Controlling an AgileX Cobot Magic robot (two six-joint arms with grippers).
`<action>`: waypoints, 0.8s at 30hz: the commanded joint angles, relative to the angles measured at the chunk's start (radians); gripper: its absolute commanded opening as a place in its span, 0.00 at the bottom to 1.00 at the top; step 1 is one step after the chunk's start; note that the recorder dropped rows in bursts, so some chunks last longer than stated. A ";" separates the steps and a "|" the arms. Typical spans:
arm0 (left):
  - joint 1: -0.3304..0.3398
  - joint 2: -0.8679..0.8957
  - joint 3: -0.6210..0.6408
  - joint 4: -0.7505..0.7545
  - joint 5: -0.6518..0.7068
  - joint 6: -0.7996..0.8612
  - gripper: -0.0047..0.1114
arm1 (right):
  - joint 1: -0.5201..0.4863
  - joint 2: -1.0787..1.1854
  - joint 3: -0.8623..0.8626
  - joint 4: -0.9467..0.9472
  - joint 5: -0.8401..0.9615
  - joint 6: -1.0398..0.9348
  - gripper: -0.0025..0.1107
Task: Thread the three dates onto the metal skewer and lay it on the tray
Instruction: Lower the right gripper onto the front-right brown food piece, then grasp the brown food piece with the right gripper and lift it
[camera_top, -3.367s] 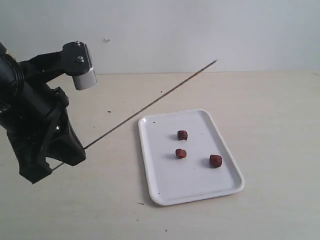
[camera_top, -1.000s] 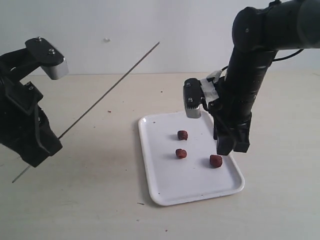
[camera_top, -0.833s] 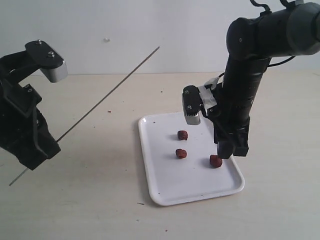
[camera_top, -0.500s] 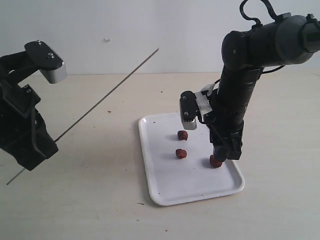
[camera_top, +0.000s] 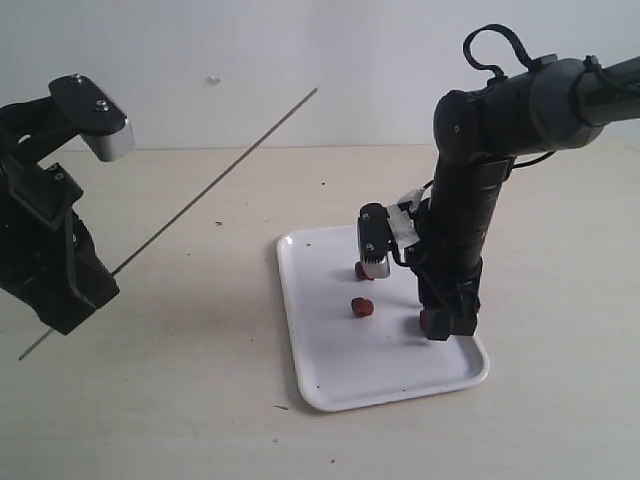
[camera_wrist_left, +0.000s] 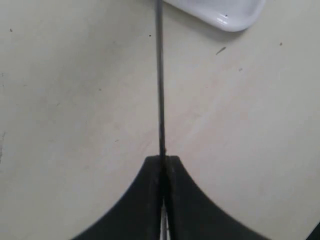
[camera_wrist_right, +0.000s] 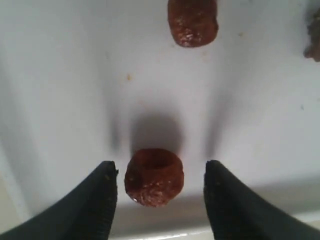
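Right gripper (camera_wrist_right: 159, 172) spread wide and pointing down at the tray (camera_top: 330, 380), one finger on either side of the nearest date (camera_wrist_right: 153, 176); clear gaps on both sides, so nothing pinched yet. Date dead centre between the fingers, hollow end up toward the wrist camera, close against the tray's low rim. Judged: next move a plain squeeze, no sideways shift needed, though little room on the rim side. Second date (camera_wrist_right: 192, 20) farther along the tray floor, well apart from the fingers; third date (camera_wrist_right: 314, 37) cut off at the frame edge. Left gripper (camera_wrist_left: 162, 165) clamped shut on the metal skewer (camera_wrist_left: 160, 90), held in the air well apart from the tray, over bare table (camera_top: 200, 420). Skewer's long axis slanting up and away from the left gripper in the exterior view, free tip high against the wall, short tail poking out behind the jaws. Right arm by far the nearer to all three dates. Hard to make out: nearest date mostly hidden behind the right gripper in the exterior view, another partly hidden behind the arm's camera block; contact of fingertips with tray floor not resolvable; skewer tip outside the left wrist view
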 joint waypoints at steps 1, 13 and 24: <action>0.004 -0.010 0.001 -0.002 -0.010 0.001 0.04 | 0.002 0.018 -0.006 -0.002 0.000 0.020 0.49; 0.004 -0.010 0.001 -0.002 -0.010 0.001 0.04 | 0.002 0.034 -0.006 -0.016 0.018 0.050 0.32; 0.004 -0.010 0.001 -0.002 -0.011 0.001 0.04 | 0.002 0.034 -0.006 -0.013 0.045 0.111 0.31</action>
